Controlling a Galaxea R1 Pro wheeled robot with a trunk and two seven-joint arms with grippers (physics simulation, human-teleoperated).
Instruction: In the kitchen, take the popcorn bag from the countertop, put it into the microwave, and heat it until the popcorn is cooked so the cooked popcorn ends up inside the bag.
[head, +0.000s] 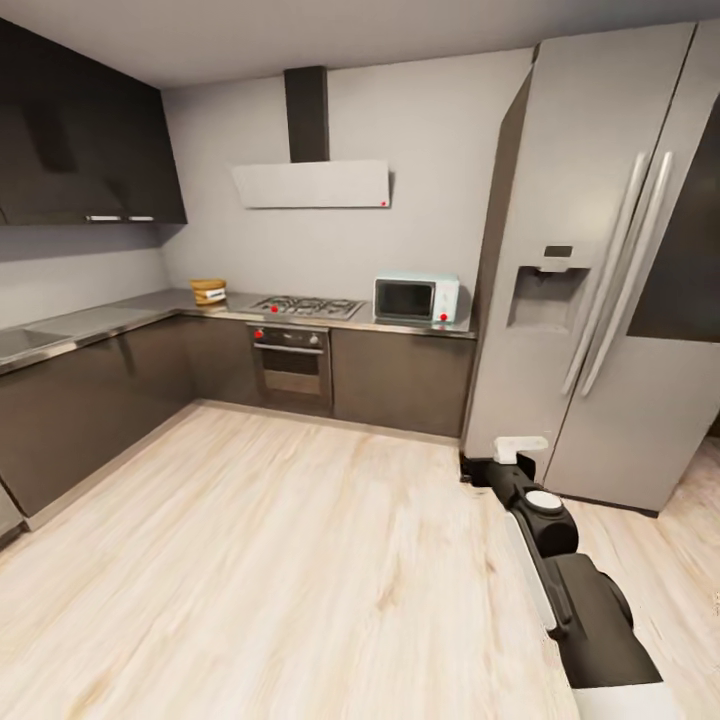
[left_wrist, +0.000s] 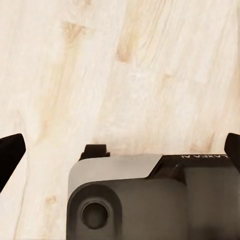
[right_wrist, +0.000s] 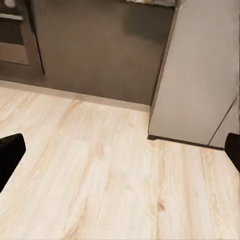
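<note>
- I am facing the far desk, where the popcorn bag is sitting left of the hob; the microwave is standing right.
- Both pincers are hanging wide open, holding nothing.
- I am judging a straight, slow roll toward the bag best.

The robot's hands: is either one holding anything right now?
Nothing is held. Both hands are open over bare wood floor; the popcorn bag sits on the far countertop.

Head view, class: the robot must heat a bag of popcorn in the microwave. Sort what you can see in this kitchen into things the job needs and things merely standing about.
Needed for the job:
popcorn bag
microwave
countertop

Merely standing about:
gas hob
built-in oven
fridge
extractor hood
wall cupboards
wooden floor
</note>
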